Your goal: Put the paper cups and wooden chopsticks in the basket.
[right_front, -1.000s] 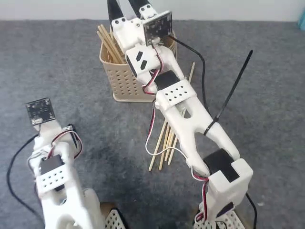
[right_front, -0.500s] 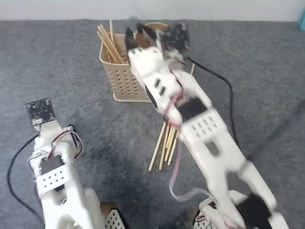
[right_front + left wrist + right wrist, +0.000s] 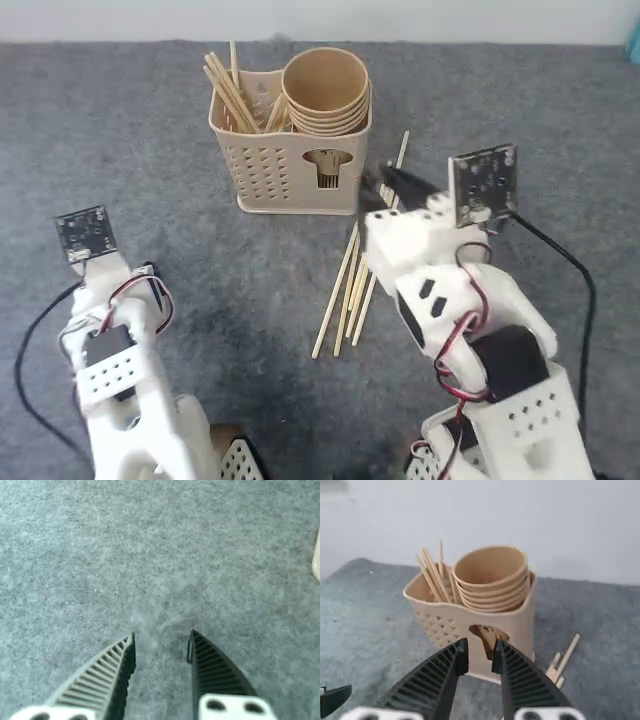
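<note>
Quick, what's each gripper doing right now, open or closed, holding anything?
Left gripper: open, empty, above the carpet.
Right gripper: slightly open, empty, facing the basket.

We see the right gripper point(image 3: 479, 650) with its fingers a narrow gap apart and nothing between them, in front of the basket point(image 3: 440, 625). Inside the basket stand stacked paper cups point(image 3: 492, 575) and leaning chopsticks point(image 3: 432, 575). Loose chopsticks point(image 3: 565, 662) lie on the grey carpet point(image 3: 365, 610) just beside it.
</note>
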{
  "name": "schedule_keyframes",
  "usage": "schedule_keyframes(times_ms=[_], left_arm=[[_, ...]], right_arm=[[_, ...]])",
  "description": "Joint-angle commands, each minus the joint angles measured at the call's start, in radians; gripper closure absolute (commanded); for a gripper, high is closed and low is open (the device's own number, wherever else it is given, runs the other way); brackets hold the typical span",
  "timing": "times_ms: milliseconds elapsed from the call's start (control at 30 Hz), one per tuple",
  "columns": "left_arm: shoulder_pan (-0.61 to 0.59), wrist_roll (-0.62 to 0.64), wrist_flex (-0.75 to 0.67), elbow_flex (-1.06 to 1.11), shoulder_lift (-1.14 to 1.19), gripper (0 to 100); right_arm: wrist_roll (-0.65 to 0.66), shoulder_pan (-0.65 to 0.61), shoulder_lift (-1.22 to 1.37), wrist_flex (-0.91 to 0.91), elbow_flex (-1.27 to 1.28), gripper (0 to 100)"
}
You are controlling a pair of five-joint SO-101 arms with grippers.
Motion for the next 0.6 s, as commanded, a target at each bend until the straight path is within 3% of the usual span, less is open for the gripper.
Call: schedule_keyframes(times_ms=[0,233,567], left_arm=[[0.008,-0.008,0.006,-0.005,-0.029,83],[0.009,-0.008,0.006,-0.005,-0.028,83],[0.008,-0.008,0.006,-0.005,-0.026,83]], right_arm=[[-0.057,0.045,-0.025,0.122,-0.008,90.9],[-0.126,0.081,0.119,0.286,-0.006,96.6],[-0.235,0.136,0.489,0.225,-0.011,96.9]])
